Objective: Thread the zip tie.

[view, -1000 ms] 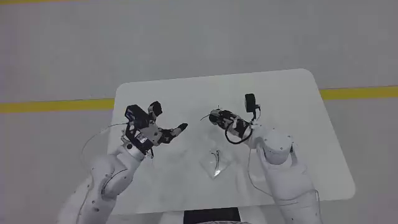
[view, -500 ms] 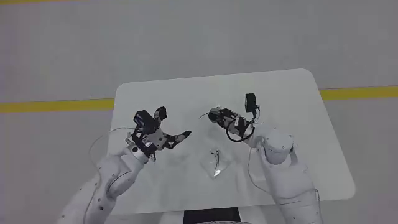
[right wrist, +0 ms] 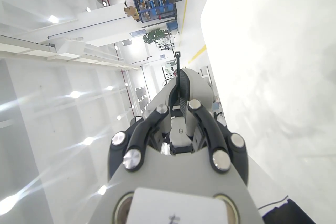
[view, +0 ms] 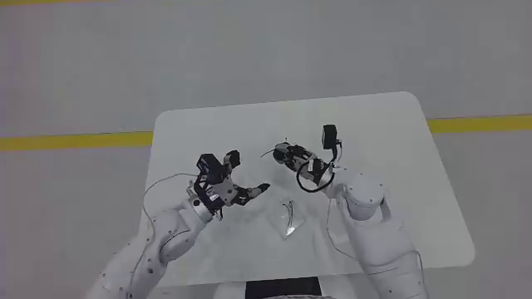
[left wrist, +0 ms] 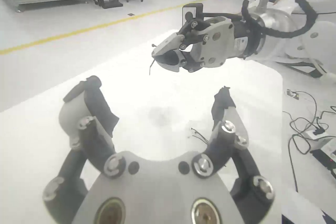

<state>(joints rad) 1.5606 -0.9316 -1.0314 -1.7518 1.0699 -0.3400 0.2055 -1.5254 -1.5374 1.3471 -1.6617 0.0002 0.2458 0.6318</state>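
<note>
Table [view: 382, 149], right claw [left wrist: 158, 58] pinching zip tie [right wrist: 178, 67] — mostly hidden

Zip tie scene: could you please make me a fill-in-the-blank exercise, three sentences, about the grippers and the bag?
1. The right gripper is ____ on the zip tie.
2. The left gripper is ____ and holds nothing.
3. The clear bag lies on the ____.
Missing words: shut; open; table.
</note>
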